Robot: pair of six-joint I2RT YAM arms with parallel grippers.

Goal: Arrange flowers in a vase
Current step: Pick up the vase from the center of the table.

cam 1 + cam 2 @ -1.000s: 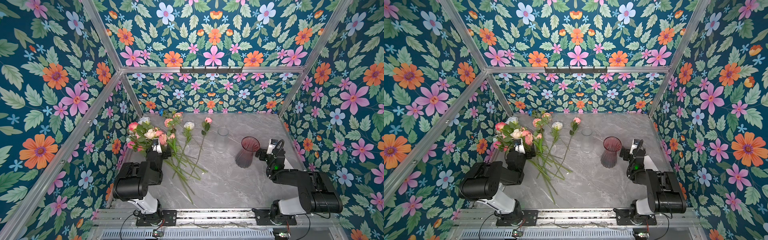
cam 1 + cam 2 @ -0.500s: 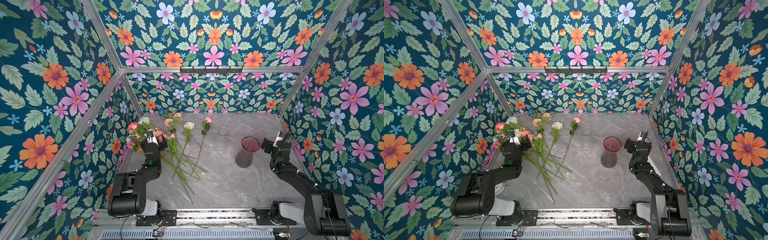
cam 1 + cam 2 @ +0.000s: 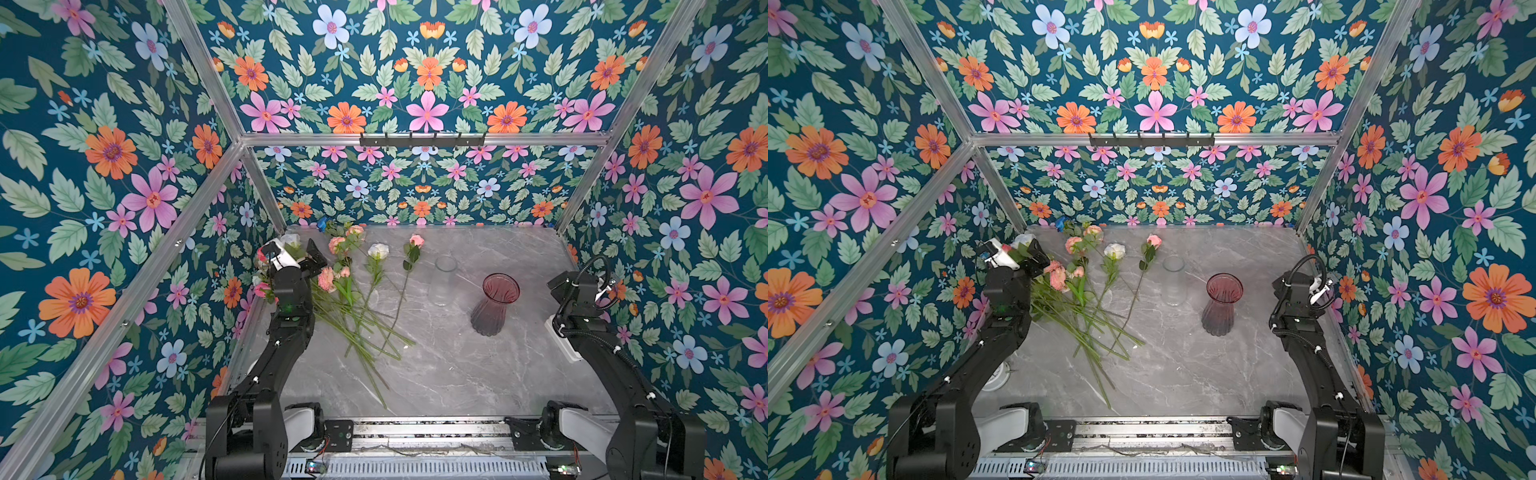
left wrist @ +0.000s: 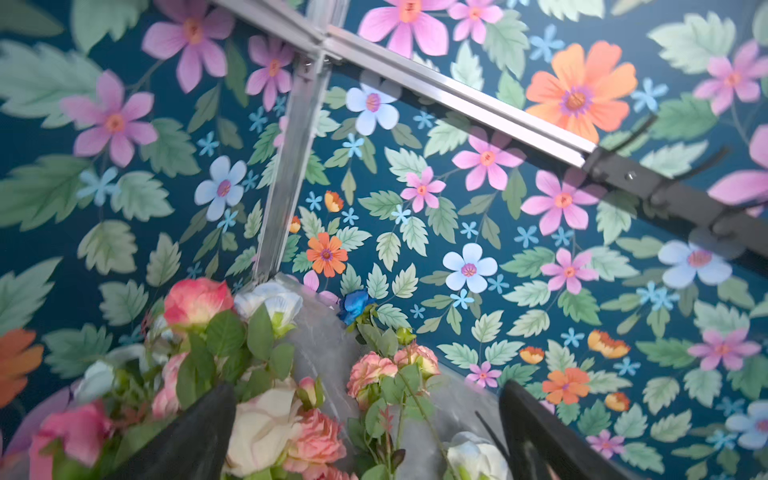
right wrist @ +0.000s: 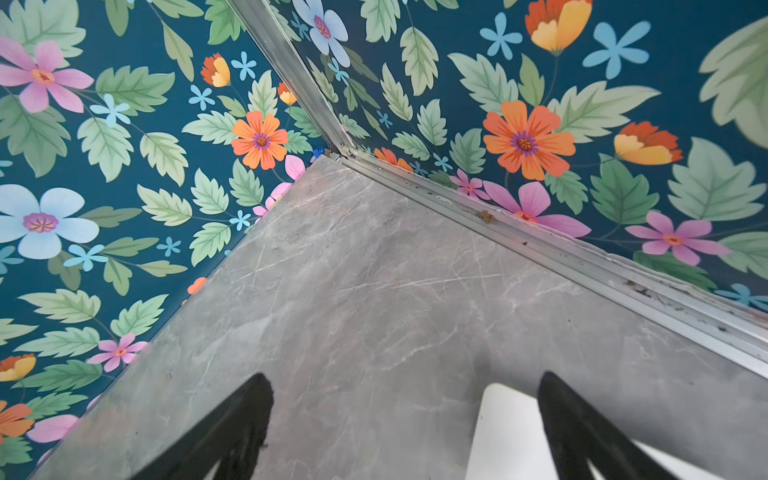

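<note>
My left arm point(image 3: 286, 332) is no longer folded low at the near left. It now stretches up and far, so my left fingers point(image 4: 187, 436) hang above the heads of the flowers point(image 3: 326, 278). My right arm point(image 3: 598, 345) is raised too. My right fingers point(image 5: 232, 428) are now away from the pink vase point(image 3: 496, 307), close to the right wall point(image 3: 685, 291).

Floral wallpaper walls point(image 3: 104, 187), grey marble tabletop point(image 3: 457, 374)

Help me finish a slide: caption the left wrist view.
Open left tool over loose pink, white and blue flowers near the wallpapered corner.
</note>
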